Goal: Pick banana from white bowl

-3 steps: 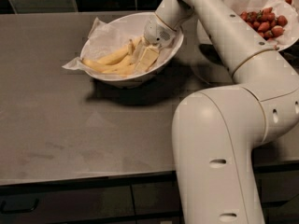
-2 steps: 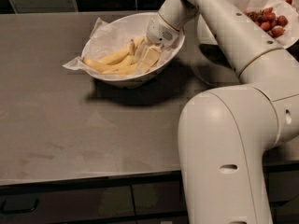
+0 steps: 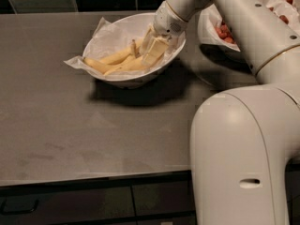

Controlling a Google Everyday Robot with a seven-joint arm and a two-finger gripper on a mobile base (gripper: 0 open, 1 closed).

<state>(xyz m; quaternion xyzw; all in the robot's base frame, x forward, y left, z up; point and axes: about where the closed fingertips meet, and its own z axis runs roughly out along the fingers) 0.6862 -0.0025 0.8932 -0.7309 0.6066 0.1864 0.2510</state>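
The white bowl (image 3: 123,81) with its crumpled paper liner stands on the grey counter at the back centre. Three yellow bananas lie in it, pointing left. The thickest banana (image 3: 123,67) lies lowest, towards the front of the bowl. My gripper (image 3: 153,51) reaches down into the right side of the bowl, at the right ends of the bananas and touching them. Its tips are partly hidden among the fruit.
A second white bowl of red strawberries (image 3: 220,32) stands just right of the banana bowl, partly behind my arm. My large white arm (image 3: 243,139) fills the right foreground. The counter's front edge (image 3: 93,178) runs along the bottom, with dark tiles behind.
The gripper has risen a little but is still in the bowl on the bananas. The arm's large foreground body has shifted slightly to the right. The front banana has moved slightly with the gripper.
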